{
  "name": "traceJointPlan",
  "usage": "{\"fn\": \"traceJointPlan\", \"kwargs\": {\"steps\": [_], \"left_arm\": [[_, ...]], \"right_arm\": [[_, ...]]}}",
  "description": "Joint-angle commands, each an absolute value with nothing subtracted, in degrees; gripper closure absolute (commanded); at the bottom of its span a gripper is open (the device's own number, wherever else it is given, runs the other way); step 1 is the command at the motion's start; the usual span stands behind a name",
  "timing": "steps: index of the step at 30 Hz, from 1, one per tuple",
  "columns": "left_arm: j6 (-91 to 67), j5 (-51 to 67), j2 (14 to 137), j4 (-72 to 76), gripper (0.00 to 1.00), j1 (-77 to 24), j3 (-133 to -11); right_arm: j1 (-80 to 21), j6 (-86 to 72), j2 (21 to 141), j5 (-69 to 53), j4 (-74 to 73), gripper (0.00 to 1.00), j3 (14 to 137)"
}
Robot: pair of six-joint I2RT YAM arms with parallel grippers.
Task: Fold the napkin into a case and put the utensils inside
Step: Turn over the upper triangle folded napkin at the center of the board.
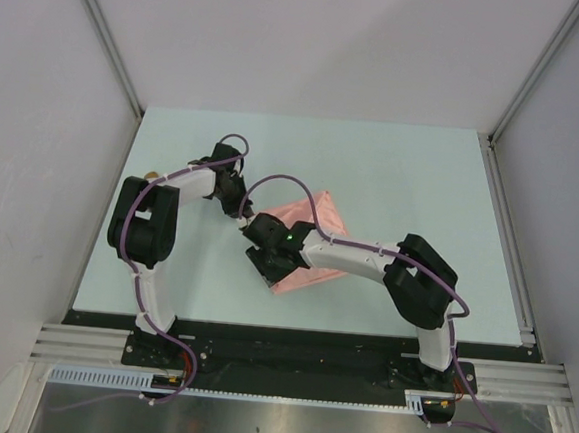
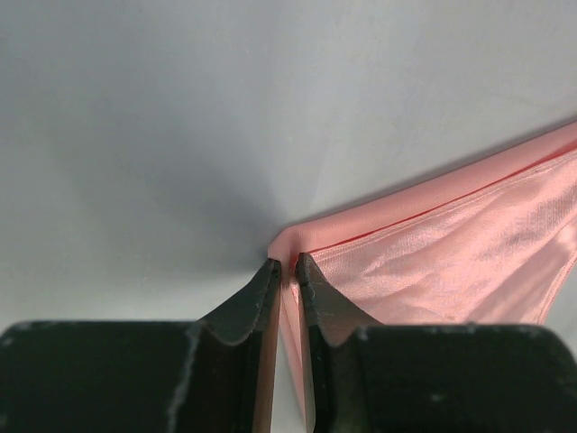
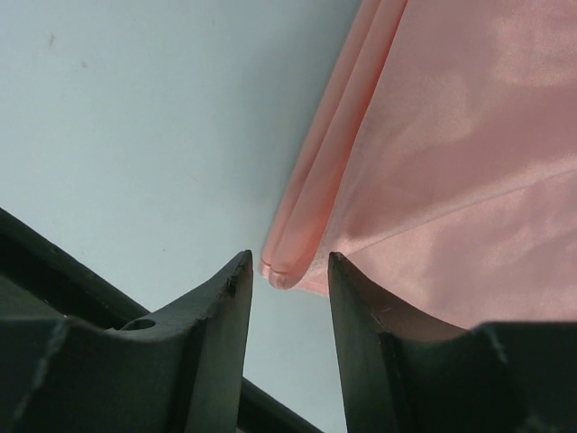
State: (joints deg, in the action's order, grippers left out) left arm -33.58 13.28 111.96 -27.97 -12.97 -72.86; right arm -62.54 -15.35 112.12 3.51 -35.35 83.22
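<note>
You have the left gripper (image 2: pixel 287 264) clamped on a corner of the napkin (image 2: pixel 451 244). The right gripper (image 3: pixel 288 258) stands apart, straddling another folded corner, with the cloth running ahead and to the right.

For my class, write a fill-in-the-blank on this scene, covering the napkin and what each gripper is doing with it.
1. The napkin lying on the table is ___ in colour.
2. The left gripper is shut on a ___ of the napkin.
3. The right gripper stands ___, with the folded edge of the napkin between its fingers but not pinched.

Missing words: pink; corner; open.
</note>
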Motion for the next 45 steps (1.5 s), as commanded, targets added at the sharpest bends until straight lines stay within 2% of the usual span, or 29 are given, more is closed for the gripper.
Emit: {"fn": "traceJointPlan", "kwargs": {"steps": [1,14,22,25,26,31,32,34,36,39,42,45], "left_arm": [[-33.6,12.7,111.8,-27.4,0.82,-13.0,-71.2],[-33.6,12.7,112.4,-27.5,0.82,-13.0,-71.5],[-33.6,12.6,112.7,-27.5,0.82,-13.0,-71.4],[-33.5,12.5,112.6,-27.6,0.81,-13.0,-71.5],[-33.5,12.4,112.6,-27.6,0.82,-13.0,-71.4],[-33.4,12.2,112.2,-27.4,0.79,-13.0,-71.2],[-33.3,12.2,112.1,-27.3,0.78,-13.0,-71.0],[-33.4,12.3,112.1,-27.2,0.75,-13.0,-70.9],[-33.4,12.7,111.6,-27.5,0.7,-12.9,-71.0],[-33.2,13.9,110.0,-28.1,0.53,-12.9,-71.5],[-33.3,14.3,107.4,-29.2,0.43,-12.9,-71.7],[-33.7,15.8,106.3,-30.1,0.4,-12.7,-71.5]], "right_arm": [[-63.1,-14.8,113.1,3.6,-34.8,0.56,85.3],[-65.2,-15.2,115.9,2.9,-34.0,0.55,82.7],[-65.7,-14.8,118.0,7.3,-33.9,0.58,80.6],[-65.7,-14.4,118.5,8.4,-34.0,0.63,80.2],[-65.7,-14.4,118.7,9.0,-34.0,0.69,80.1],[-65.7,-13.5,119.5,11.2,-34.7,0.84,80.2],[-65.7,-13.5,119.6,12.0,-34.9,0.93,80.6],[-65.7,-13.4,119.0,11.6,-34.3,0.99,81.2],[-65.5,-13.7,118.2,10.5,-33.3,1.0,81.8],[-64.3,-14.8,116.0,6.8,-31.7,1.0,81.7],[-62.7,-16.1,112.5,1.4,-28.8,1.0,80.2],[-60.8,-16.3,108.9,-2.0,-27.3,1.0,78.2]]}}
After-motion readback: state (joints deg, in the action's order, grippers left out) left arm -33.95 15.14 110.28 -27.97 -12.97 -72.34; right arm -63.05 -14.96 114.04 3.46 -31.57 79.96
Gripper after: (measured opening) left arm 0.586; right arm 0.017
